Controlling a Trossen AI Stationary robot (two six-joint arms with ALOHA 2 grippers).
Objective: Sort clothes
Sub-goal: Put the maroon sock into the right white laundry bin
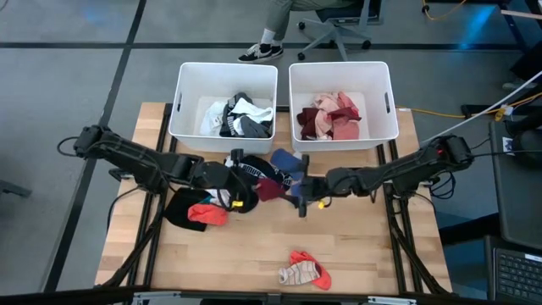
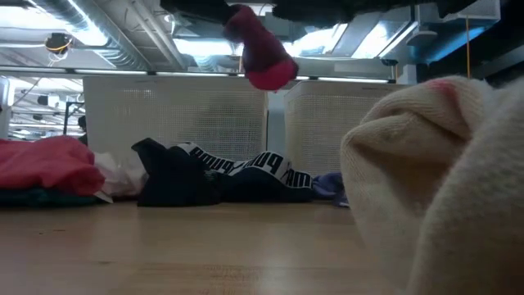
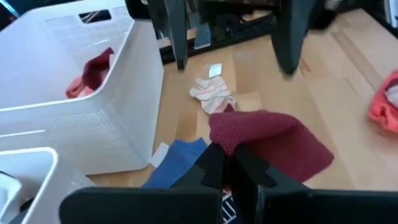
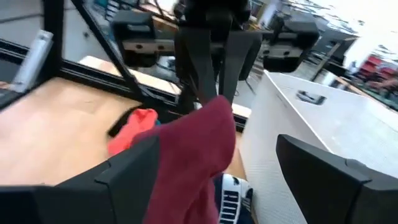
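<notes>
My left gripper [image 1: 254, 188] is shut on a maroon garment [image 1: 271, 188] above the table's middle, just in front of the two bins. In the low view the garment [image 2: 258, 53] hangs high above the table. My right gripper [image 1: 301, 185] is open, facing the left one. Its two fingers [image 4: 124, 171] stand wide on either side of the hanging maroon garment [image 4: 199, 155]. A pile of clothes lies under both grippers: a black piece with a white lettered band [image 1: 247, 166], a blue piece [image 1: 286, 160] and a red piece [image 1: 207, 213] on black cloth. My left gripper pinches the maroon garment by one bunched end [image 3: 225, 134] between its two shut fingers, coming roughly level from the table's left. The rest of the garment hangs slack below and beyond the fingers [image 4: 208, 68], lifted clear of the table and the pile.
Two white bins stand at the far edge. The left bin [image 1: 190, 80] holds white, grey and black pieces, and the right bin [image 1: 301, 80] holds red and pink ones. A striped sock with red [image 1: 303, 271] lies near the front edge. A person's legs show beyond the table.
</notes>
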